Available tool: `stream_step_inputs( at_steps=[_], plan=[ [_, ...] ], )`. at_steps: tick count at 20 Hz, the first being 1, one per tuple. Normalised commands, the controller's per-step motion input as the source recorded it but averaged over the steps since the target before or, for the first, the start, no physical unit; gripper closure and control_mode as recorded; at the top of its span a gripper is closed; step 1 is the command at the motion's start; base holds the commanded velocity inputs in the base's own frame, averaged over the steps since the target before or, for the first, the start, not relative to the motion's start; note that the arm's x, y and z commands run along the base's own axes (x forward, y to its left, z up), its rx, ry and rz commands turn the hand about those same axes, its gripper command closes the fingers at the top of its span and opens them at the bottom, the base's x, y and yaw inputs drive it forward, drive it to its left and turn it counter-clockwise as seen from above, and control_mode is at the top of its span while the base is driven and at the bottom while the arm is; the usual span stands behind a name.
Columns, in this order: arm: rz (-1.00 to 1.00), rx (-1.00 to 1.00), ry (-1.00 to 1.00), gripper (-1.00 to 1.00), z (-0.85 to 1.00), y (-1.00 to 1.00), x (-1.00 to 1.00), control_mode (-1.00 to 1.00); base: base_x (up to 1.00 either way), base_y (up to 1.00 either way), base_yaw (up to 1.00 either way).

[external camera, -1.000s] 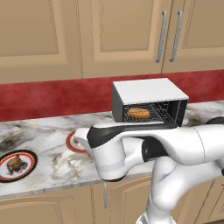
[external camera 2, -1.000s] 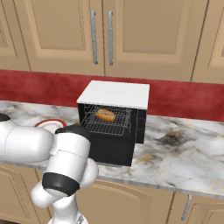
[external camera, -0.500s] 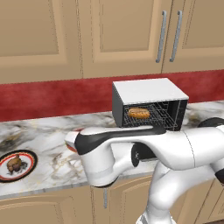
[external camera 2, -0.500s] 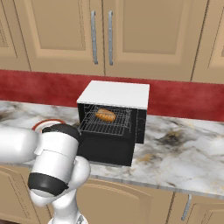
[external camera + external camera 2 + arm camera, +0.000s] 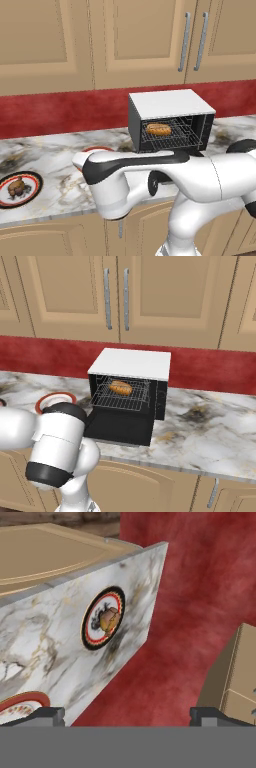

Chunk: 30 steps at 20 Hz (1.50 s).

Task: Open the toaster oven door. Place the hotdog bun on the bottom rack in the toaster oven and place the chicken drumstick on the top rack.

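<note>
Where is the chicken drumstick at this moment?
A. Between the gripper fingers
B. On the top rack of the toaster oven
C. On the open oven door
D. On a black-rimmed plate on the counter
D: the chicken drumstick lies on the black-rimmed plate, far left of the toaster oven.

Hotdog bun (image 5: 158, 129) inside toaster oven (image 5: 170, 120).

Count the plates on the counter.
2. One dark-rimmed plate at the counter's far left holds the chicken drumstick. One red-rimmed plate sits left of the toaster oven, partly hidden by the arm. More could be hidden behind it.
</note>
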Motion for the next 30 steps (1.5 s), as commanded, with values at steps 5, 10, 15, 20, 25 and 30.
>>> stream_step_inputs(
  at_steps=[5,10,15,20,25,30],
  plan=[
    [0.0,0.0,0.0,-1.0,0.0,0.0,0.0,-1.0,0.0,0.0,0.0],
    [0.0,0.0,0.0,-1.0,0.0,0.0,0.0,-1.0,0.0,0.0,0.0],
    [0.0,0.0,0.0,-1.0,0.0,0.0,0.0,-1.0,0.0,0.0,0.0],
    [0.0,0.0,0.0,-1.0,0.0,0.0,0.0,1.0,0.0,0.0,0.0],
    [0.0,0.0,0.0,-1.0,0.0,0.0,0.0,1.0,0.0,0.0,0.0],
    [0.0,0.0,0.0,-1.0,0.0,0.0,0.0,1.0,0.0,0.0,0.0]
  ],
)
